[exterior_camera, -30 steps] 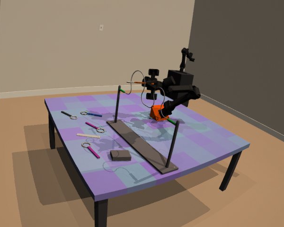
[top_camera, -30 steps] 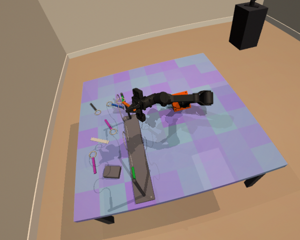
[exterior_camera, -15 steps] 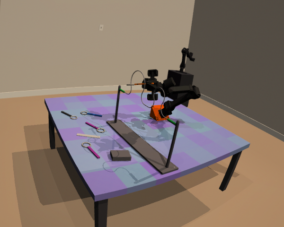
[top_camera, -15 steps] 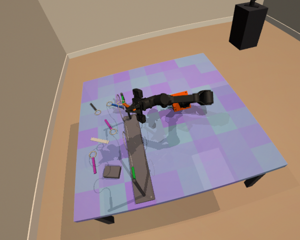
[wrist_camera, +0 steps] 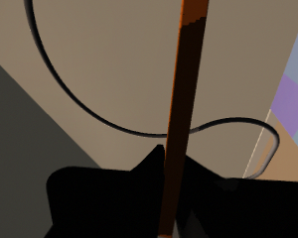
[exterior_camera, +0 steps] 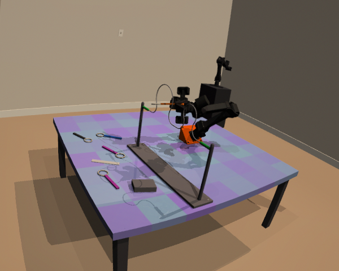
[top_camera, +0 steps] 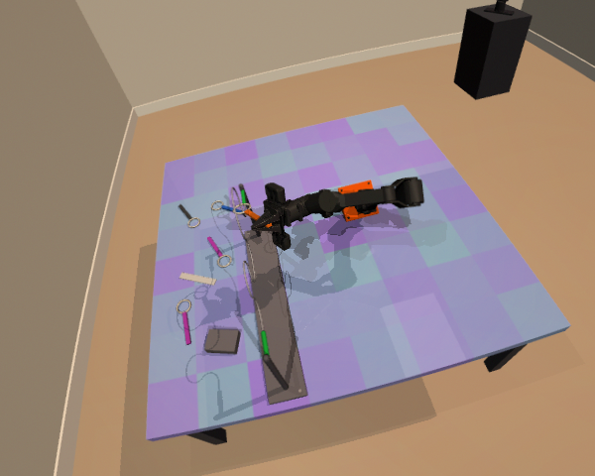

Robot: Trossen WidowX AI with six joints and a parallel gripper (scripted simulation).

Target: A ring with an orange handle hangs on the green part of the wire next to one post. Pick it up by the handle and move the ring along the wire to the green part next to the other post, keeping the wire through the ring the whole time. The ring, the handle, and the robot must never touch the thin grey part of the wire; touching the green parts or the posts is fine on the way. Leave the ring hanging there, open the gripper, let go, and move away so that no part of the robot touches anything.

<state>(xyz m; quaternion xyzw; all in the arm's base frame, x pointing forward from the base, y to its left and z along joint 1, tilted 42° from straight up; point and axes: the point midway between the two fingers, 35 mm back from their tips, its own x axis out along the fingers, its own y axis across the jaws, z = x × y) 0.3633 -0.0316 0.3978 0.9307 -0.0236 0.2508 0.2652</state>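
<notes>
The orange handle (top_camera: pixel 251 215) (exterior_camera: pixel 165 103) (wrist_camera: pixel 187 64) is held in my gripper (exterior_camera: pixel 172 103) (wrist_camera: pixel 163 150), which is shut on it. The ring (top_camera: pixel 242 208) (exterior_camera: pixel 153 104) lies nearly level, seen almost edge-on in the exterior view. It is around the thin grey wire (exterior_camera: pixel 164 84) (wrist_camera: pixel 144 135), where the wire rises just past the far green part (top_camera: pixel 244 196) (exterior_camera: pixel 146 108) by the far post (exterior_camera: pixel 139 125). Whether ring and wire touch, I cannot tell. The near green part (top_camera: pixel 264 342) (exterior_camera: pixel 205 144) is beside the near post (top_camera: pixel 276 371) (exterior_camera: pixel 205 171). The ring is outside the wrist view.
Wire loops pass close to my gripper and arm. The base board (top_camera: pixel 277 327) lies beneath. On the table are two rings with magenta handles (top_camera: pixel 215 247) (top_camera: pixel 186 327), one blue-handled (exterior_camera: pixel 112 136), one black-handled (exterior_camera: pixel 79 135), a beige strip (exterior_camera: pixel 105 161) and a grey-brown block (exterior_camera: pixel 144 185).
</notes>
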